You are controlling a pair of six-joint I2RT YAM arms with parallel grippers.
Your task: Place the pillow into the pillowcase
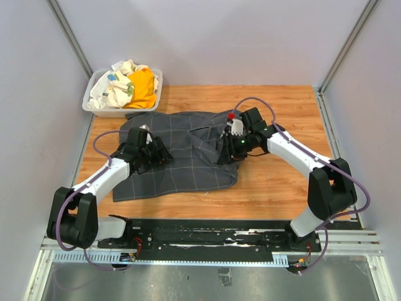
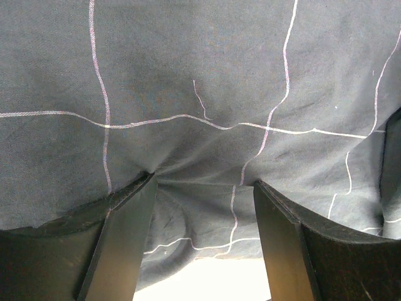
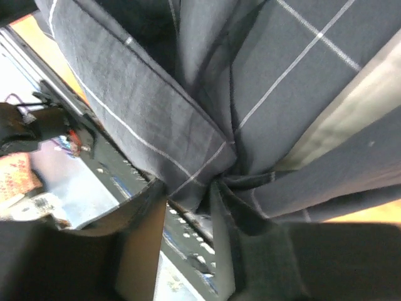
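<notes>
This is a robot lab: plain grey walls [image 1: 207, 37] around a wooden surface [image 1: 276, 185], and two robot arms [image 1: 103, 175] [image 1: 297, 152] bolted to a metal rail [image 1: 213, 237].

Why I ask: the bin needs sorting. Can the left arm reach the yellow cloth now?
Probably yes: the yellow cloth lies uncovered in the bin just beyond the left gripper, which is open and only presses into the pillowcase; nothing stands between.

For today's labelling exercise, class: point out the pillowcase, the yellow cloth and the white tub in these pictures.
pillowcase [image 1: 188, 163]: top view, flat middle of the dark grid fabric.
yellow cloth [image 1: 144, 88]: top view, its middle, inside the tub.
white tub [image 1: 103, 113]: top view, its near wall.
</notes>
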